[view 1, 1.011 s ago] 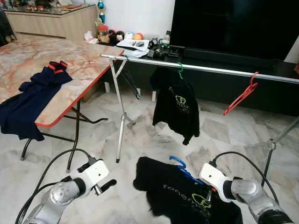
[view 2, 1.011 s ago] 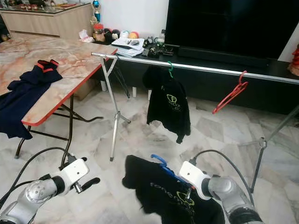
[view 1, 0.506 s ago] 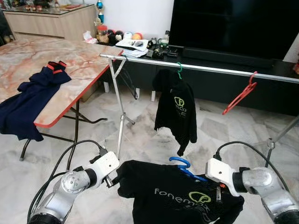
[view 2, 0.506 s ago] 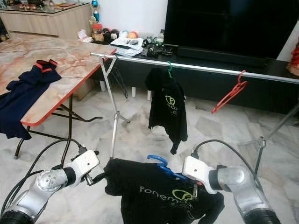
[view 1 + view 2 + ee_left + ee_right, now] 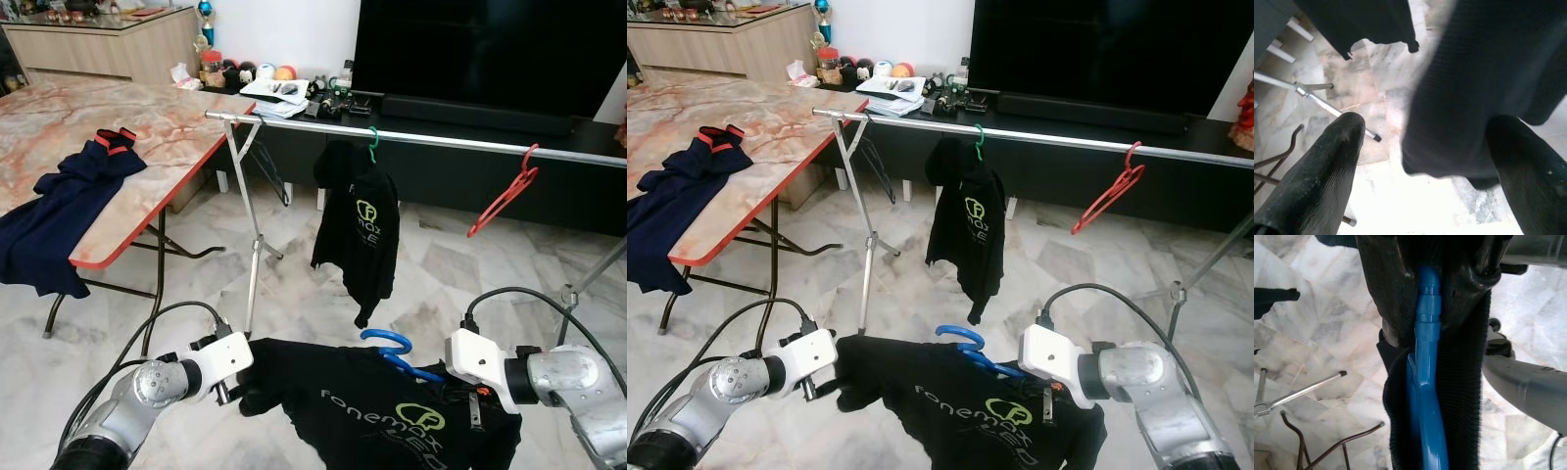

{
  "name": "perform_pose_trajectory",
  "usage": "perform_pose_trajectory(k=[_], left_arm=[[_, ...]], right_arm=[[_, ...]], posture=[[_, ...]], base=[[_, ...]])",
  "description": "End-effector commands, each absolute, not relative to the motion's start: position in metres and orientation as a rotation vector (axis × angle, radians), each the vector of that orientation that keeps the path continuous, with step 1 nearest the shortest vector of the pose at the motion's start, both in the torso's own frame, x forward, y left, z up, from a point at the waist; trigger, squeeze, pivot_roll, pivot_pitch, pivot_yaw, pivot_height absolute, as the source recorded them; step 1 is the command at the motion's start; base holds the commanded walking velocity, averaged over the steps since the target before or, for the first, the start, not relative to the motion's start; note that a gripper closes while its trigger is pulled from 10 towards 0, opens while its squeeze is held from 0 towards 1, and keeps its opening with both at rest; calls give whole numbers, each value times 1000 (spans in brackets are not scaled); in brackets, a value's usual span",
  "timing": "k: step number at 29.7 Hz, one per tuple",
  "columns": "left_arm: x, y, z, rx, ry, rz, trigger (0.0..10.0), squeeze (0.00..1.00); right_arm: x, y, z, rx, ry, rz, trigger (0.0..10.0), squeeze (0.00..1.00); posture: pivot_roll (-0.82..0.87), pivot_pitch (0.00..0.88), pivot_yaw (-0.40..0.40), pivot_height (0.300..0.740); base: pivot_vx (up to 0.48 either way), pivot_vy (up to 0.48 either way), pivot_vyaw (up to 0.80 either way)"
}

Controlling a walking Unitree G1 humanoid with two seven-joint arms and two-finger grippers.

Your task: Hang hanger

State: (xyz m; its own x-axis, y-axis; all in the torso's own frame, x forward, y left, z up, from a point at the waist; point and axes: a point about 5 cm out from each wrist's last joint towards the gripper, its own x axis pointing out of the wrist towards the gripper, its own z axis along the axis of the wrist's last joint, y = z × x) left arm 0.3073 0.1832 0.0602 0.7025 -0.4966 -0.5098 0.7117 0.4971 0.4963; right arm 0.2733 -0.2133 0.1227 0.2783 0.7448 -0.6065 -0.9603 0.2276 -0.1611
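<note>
in the left eye view the black t-shirt (image 5: 382, 411), soft knit with a pale printed logo, is held spread low in front of the robot between both arms, below the chrome rail (image 5: 431, 143) it is meant for. the curved hook of the blue hanger (image 5: 389, 346) pokes up from the collar, likely kept topmost so it can catch the rail. the left gripper (image 5: 240, 390) meets the shirt's outer edge, seemingly to hold the cloth out flat. an empty red hanger (image 5: 504, 196) and another black shirt on a green hanger (image 5: 361, 225) hang on the rail; a navy garment (image 5: 59, 211) lies on the marble-patterned worktop (image 5: 176, 127).

in the right eye view the right gripper (image 5: 1050, 401) sits at the hanger's shoulder, only its fingertips tucked in cloth.

in the left wrist view the two matte, rubbery black fingers (image 5: 1317, 171) stand apart, a fold of dark fabric hanging between them over the glossy marble floor (image 5: 1376, 122).

in the right wrist view the fingers (image 5: 1386, 293) are clamped on the smooth blue plastic hanger, ribbed shirt cloth pinched along with it.
</note>
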Motion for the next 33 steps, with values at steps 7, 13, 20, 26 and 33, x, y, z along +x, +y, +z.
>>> perform_pose_trajectory(k=[7, 13, 20, 26, 33], left_arm=[[306, 186, 47, 675, 349, -715, 4314, 0], [304, 186, 41, 659, 355, -711, 0, 0], [306, 186, 41, 639, 339, -683, 0, 0], [308, 183, 42, 613, 318, -669, 0, 0], [308, 183, 41, 600, 312, -665, 0, 0]], right_arm=[[273, -213, 140, -559, 405, 1217, 10000, 0], [272, -210, 141, -552, 404, 1218, 10000, 0], [272, -208, 142, -536, 401, 1219, 10000, 0], [269, -208, 141, -525, 407, 1227, 10000, 0], [269, -207, 140, -520, 408, 1233, 10000, 0]], posture=[[144, 62, -8, 740], [146, 60, -8, 740], [145, 55, -8, 740], [145, 48, -11, 740], [147, 43, -12, 740]], base=[[0, 0, 0], [0, 0, 0], [0, 0, 0], [0, 0, 0], [0, 0, 0]])
